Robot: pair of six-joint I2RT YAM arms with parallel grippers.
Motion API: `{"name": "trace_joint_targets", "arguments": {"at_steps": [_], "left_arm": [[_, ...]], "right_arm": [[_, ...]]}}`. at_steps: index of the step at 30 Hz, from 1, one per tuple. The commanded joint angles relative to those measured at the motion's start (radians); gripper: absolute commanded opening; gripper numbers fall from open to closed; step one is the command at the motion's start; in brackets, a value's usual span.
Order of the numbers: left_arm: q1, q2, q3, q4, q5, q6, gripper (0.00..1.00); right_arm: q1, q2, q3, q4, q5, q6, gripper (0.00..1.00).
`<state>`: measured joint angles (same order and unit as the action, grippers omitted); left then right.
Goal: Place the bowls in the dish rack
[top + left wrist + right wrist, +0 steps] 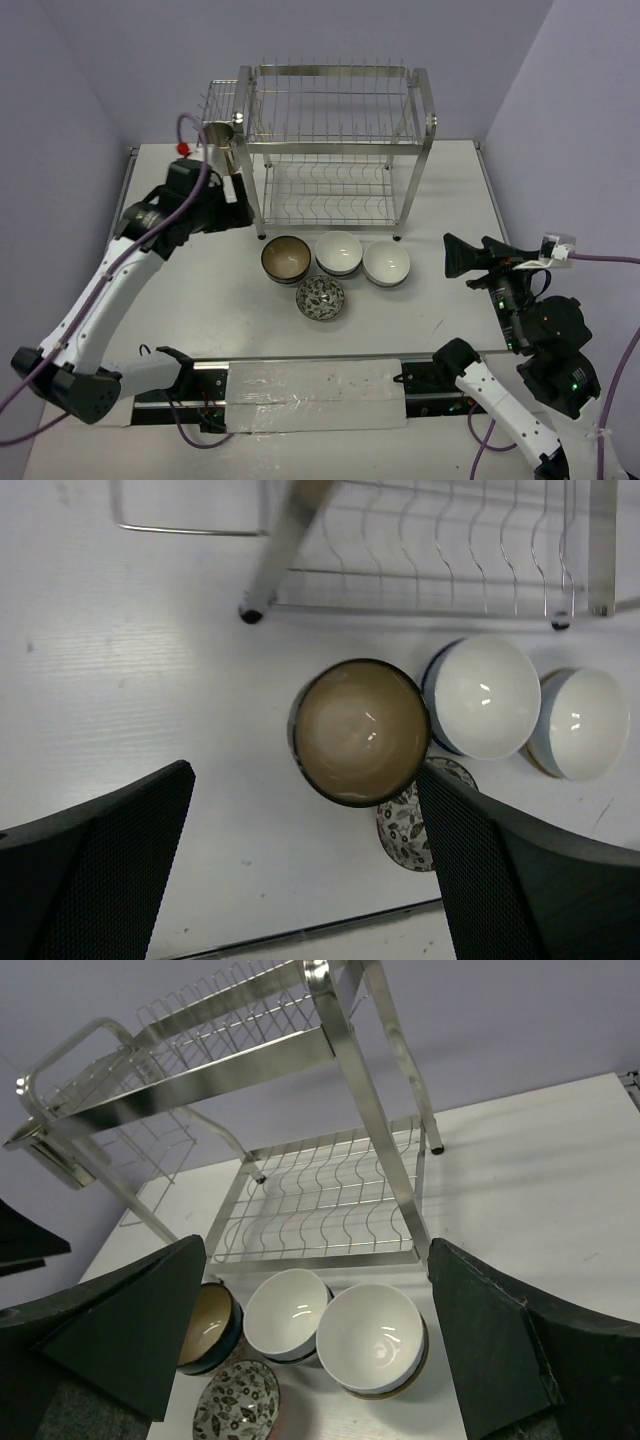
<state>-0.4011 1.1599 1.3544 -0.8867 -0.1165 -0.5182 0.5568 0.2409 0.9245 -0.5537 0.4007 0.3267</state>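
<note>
No bowl had gone into the dish rack [330, 150] yet: both of its wire tiers stood bare at the far middle of the desk [170, 290]. 4 bowls were in view, all on the desk just near of the rack. The teal bowl [286, 260] with a brown inside sat at the left of a row, with 2 white bowls [339, 253] to its right. A patterned bowl [320, 298] sat just near of them.

The left pincer [305, 775] hung up and to the left of the teal bowl, spread wide and holding nothing. The right pincer [318, 1248] was also spread and held nothing. It stayed off to the right, pointing toward the row.

The step in hand looked like the approach for the 1st pick. The next move would call for the left pincer to descend. It would need 1 finger inside the teal rim and 1 outside, clear of the neighbouring white bowl. It could then pinch the wall before lifting toward the prongs.
</note>
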Motion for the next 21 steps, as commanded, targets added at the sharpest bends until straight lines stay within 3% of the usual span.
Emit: {"name": "trace_joint_targets", "arguments": {"at_steps": [1, 4, 10, 16, 21], "left_arm": [[-0.134, 0.070, 0.061, 0.071, -0.038, -0.025, 0.99], [-0.287, 0.206, 0.107, 0.089, -0.139, -0.005, 0.99], [-0.467, 0.443, 0.183, 0.048, -0.242, 0.004, 0.96], [-0.513, 0.528, 0.129, 0.071, -0.210, -0.002, 0.89], [-0.515, 0.529, 0.089, 0.104, -0.169, -0.005, 0.76]], "right_arm": [[0.009, 0.070, 0.042, 0.002, 0.052, 0.015, 1.00], [0.009, 0.104, 0.050, -0.012, 0.058, 0.000, 1.00], [0.009, 0.107, 0.028, 0.006, 0.055, -0.002, 1.00], [0.011, 0.139, 0.036, 0.001, 0.052, -0.008, 1.00], [0.009, 0.141, 0.024, 0.012, 0.066, -0.009, 1.00]]}}
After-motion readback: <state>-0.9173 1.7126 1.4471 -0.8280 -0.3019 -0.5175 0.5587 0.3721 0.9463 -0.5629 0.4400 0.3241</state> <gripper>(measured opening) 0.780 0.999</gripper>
